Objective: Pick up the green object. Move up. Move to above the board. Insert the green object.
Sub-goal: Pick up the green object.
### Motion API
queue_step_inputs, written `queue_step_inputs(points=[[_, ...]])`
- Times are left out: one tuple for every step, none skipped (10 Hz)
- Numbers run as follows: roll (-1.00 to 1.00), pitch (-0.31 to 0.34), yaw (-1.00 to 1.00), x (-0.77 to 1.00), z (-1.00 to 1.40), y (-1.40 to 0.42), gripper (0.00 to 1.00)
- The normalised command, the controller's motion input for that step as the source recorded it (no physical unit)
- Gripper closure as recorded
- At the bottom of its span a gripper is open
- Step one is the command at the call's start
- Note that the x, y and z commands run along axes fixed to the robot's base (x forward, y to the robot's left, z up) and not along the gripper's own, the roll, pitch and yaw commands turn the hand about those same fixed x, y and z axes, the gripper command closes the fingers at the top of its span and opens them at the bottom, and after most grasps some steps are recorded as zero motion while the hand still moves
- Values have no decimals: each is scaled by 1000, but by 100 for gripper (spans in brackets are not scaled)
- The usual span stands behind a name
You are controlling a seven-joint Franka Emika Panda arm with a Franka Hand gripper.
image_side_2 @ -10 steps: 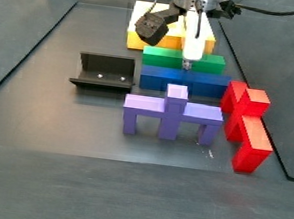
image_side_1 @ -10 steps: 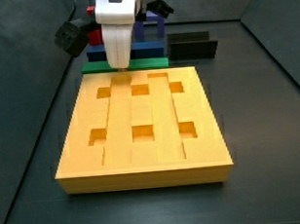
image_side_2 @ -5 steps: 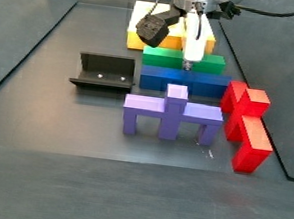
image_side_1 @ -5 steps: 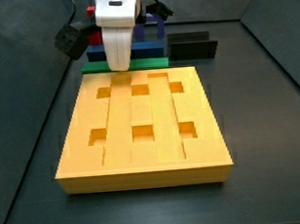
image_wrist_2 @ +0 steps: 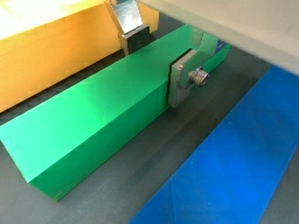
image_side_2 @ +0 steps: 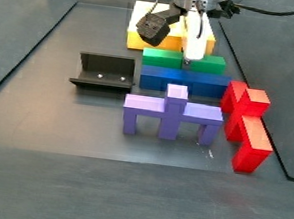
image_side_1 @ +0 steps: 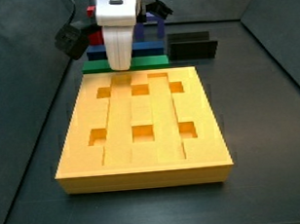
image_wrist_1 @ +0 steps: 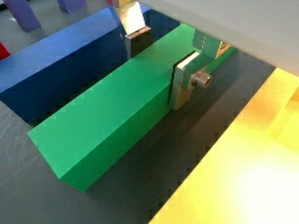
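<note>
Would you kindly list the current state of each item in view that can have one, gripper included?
Gripper: down over the green bar, a silver finger on each long side; closure unclear.
Long green rectangular bar: flat on the floor between board and blue bar, not lifted.
Large yellow-orange grooved board: flat, all six square holes empty.
Long blue bar: flat beside the green bar.
Purple piece: standing upright.
Red piece: on the floor.
Dark L-shaped fixture: holds nothing.
</note>
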Motion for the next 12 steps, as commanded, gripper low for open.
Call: queue_step_inputs(points=[[0,0,0,0,0,0,100],[0,0,0,0,0,0,100],[0,0,0,0,0,0,100],[0,0,0,0,0,0,100],[0,0,0,0,0,0,100],[0,0,0,0,0,0,100],[0,0,0,0,0,0,100],[0,0,0,0,0,0,100],[0,0,0,0,0,0,100],[0,0,0,0,0,0,100],[0,0,0,0,0,0,100],[0,0,0,0,0,0,100]])
